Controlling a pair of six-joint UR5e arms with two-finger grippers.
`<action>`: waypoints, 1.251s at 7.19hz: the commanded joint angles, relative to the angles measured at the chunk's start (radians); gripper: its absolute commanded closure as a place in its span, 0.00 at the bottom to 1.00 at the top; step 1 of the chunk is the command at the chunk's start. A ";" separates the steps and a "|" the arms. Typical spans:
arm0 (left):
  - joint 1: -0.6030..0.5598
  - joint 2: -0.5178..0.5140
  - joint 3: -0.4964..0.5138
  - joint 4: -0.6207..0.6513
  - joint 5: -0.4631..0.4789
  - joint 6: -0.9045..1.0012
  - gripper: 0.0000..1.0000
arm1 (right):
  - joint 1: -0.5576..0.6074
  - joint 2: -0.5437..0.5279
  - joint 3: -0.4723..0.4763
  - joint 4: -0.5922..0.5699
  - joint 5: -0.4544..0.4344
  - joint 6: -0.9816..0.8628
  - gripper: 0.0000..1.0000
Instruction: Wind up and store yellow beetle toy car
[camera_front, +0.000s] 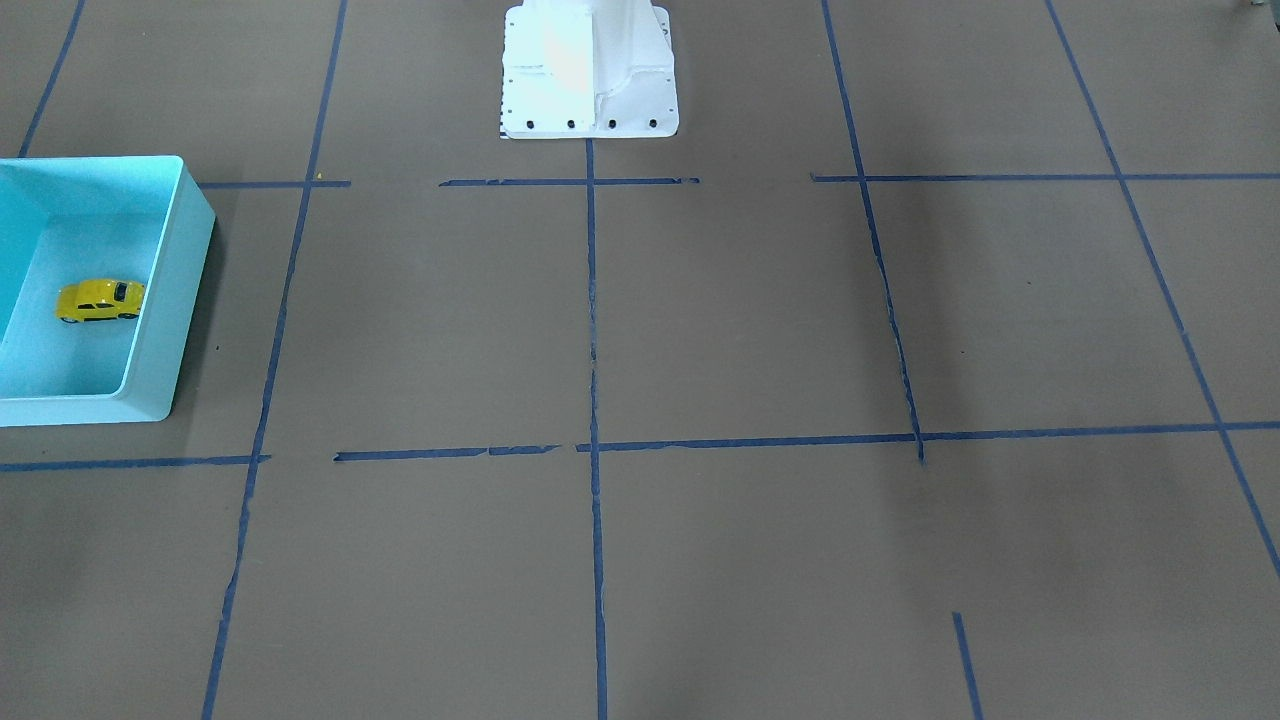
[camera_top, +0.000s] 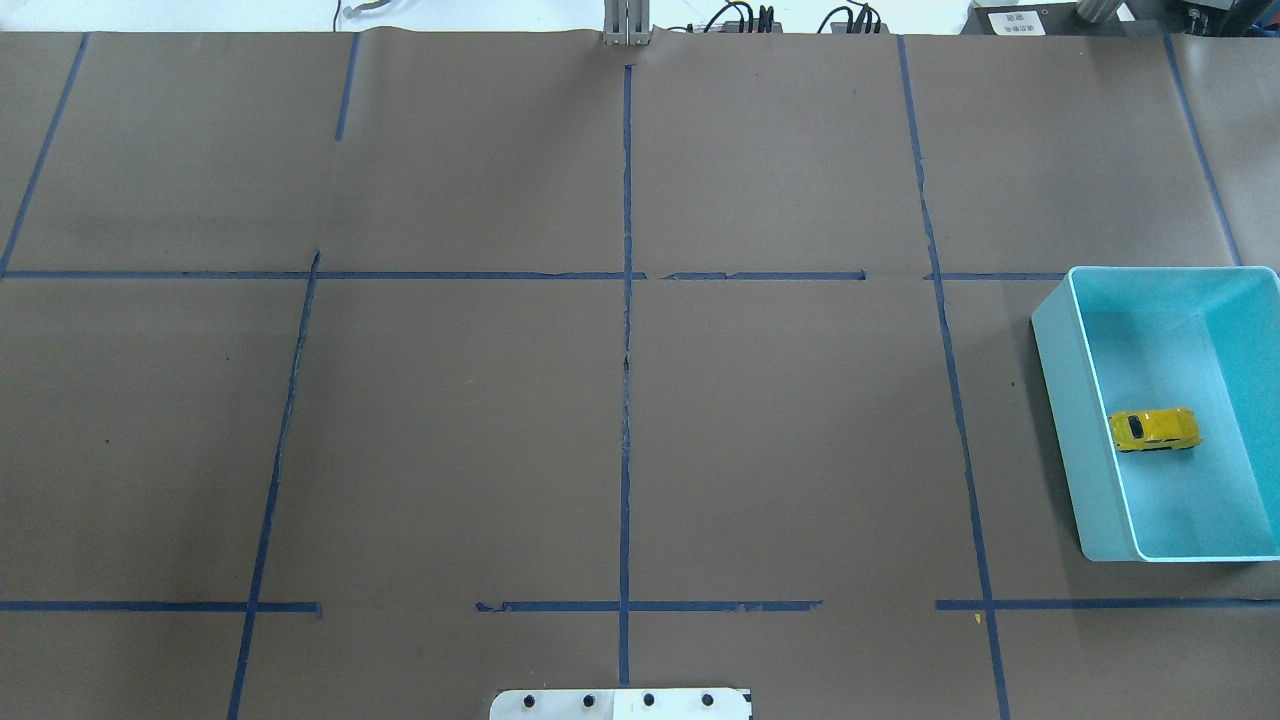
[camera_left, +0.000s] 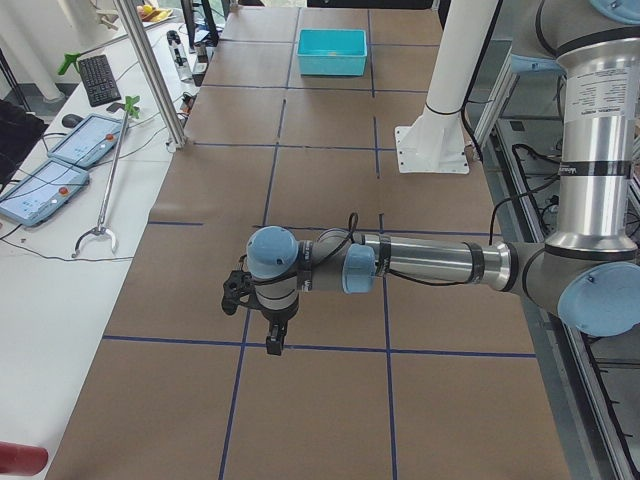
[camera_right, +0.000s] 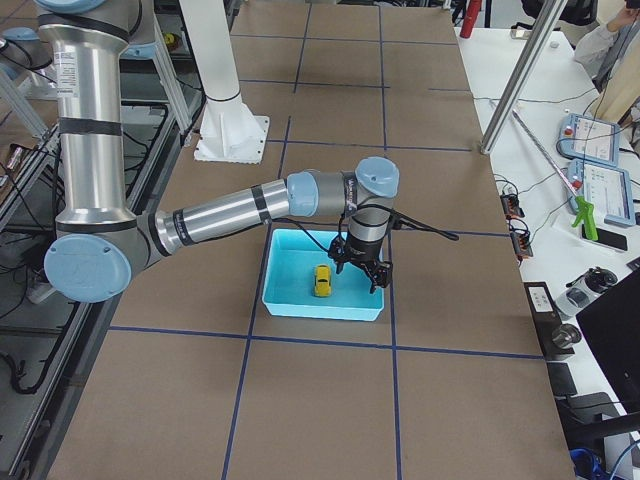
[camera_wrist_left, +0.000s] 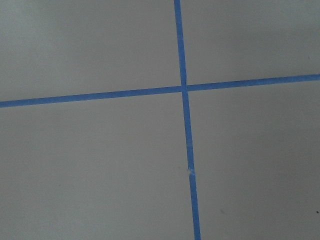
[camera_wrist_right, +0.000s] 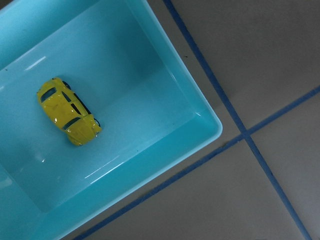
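The yellow beetle toy car (camera_front: 98, 300) stands on its wheels on the floor of the turquoise bin (camera_front: 172, 300), touching no wall. It also shows in the overhead view (camera_top: 1155, 429), the exterior right view (camera_right: 322, 281) and the right wrist view (camera_wrist_right: 68, 111). My right gripper (camera_right: 362, 272) hangs above the bin (camera_right: 320, 310), beside the car and apart from it. My left gripper (camera_left: 272, 340) hangs over bare table far from the bin (camera_left: 332, 52). Both grippers are open.
The bin (camera_top: 1075, 420) sits at the table's end on my right. The white robot pedestal (camera_front: 590, 70) stands at the table's near edge. Brown paper with blue tape lines (camera_wrist_left: 184, 89) covers the table. Tablets and a reaching tool (camera_left: 100, 200) lie on a side bench.
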 joint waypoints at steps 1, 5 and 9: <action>0.000 0.000 -0.002 0.000 0.001 0.000 0.00 | 0.137 0.001 -0.038 -0.027 0.018 0.130 0.00; 0.000 0.000 -0.003 -0.002 -0.004 0.000 0.00 | 0.155 -0.060 -0.053 -0.013 0.103 1.121 0.00; 0.002 -0.002 -0.005 -0.002 -0.009 -0.002 0.00 | 0.157 -0.131 -0.142 0.169 0.107 0.983 0.00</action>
